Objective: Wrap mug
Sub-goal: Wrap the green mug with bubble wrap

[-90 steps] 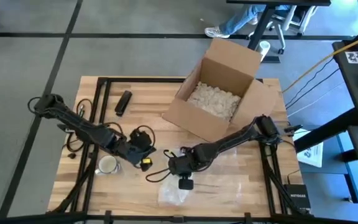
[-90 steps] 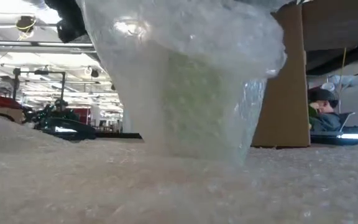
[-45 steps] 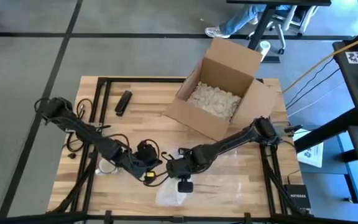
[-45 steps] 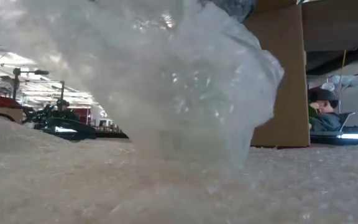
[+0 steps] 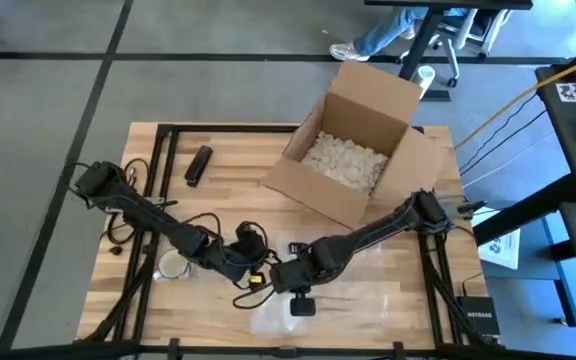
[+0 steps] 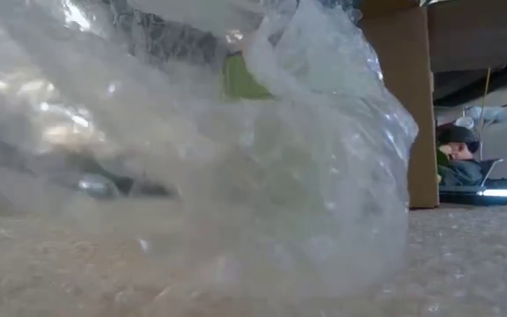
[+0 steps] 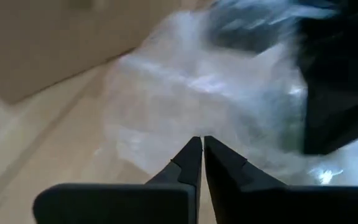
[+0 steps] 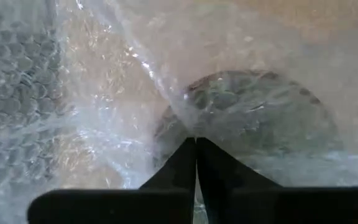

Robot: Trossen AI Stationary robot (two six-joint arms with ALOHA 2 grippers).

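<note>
Mug (image 8: 253, 118): dark round shape under bubble wrap (image 5: 338, 300), front-centre of wooden surface (image 5: 228, 135), under both tools.
Right tool (image 8: 196, 146): fingers pinched on wrap over mug.
Left tool (image 7: 202, 144): fingers closed, tips at wrap edge.
Cardboard box (image 5: 353, 140): open, packing chips inside, behind.

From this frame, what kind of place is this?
Probably a packing bench in an open workshop or office: a wooden table holding an open cardboard box of filler, bubble wrap, and a person seated behind.
</note>
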